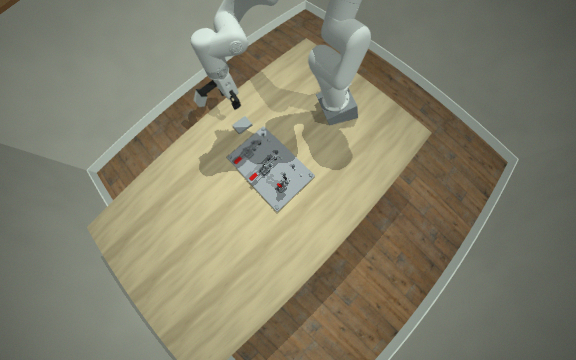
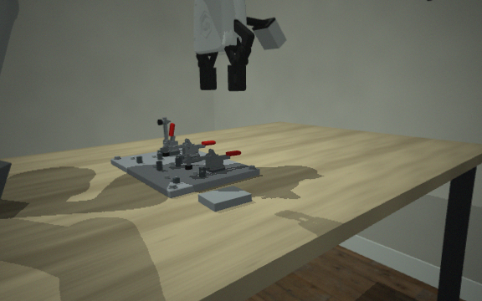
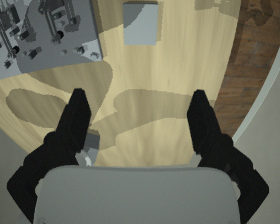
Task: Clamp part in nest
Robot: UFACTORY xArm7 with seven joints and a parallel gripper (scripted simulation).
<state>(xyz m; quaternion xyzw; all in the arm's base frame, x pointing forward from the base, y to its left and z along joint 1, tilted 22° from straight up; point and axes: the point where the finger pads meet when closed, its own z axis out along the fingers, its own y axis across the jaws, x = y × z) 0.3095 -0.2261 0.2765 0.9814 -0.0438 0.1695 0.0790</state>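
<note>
The part (image 2: 225, 199) is a flat grey block lying on the table just beside the fixture plate (image 2: 184, 170); it also shows in the top view (image 1: 242, 125) and the wrist view (image 3: 140, 23). The plate (image 1: 270, 169) carries three nests with red-handled clamps. Two handles (image 2: 208, 143) (image 2: 233, 153) lie level; the third (image 2: 171, 129) stands upright. My gripper (image 2: 223, 79) hangs high above the table, beyond the part, fingers wide open and empty. It shows in the wrist view (image 3: 139, 116) and the top view (image 1: 233, 101).
The arm's base (image 1: 337, 111) stands on the table behind the fixture. The table edge (image 3: 239, 63) and the wooden floor lie close to the part's far side. A table leg (image 2: 454, 234) is at the right corner.
</note>
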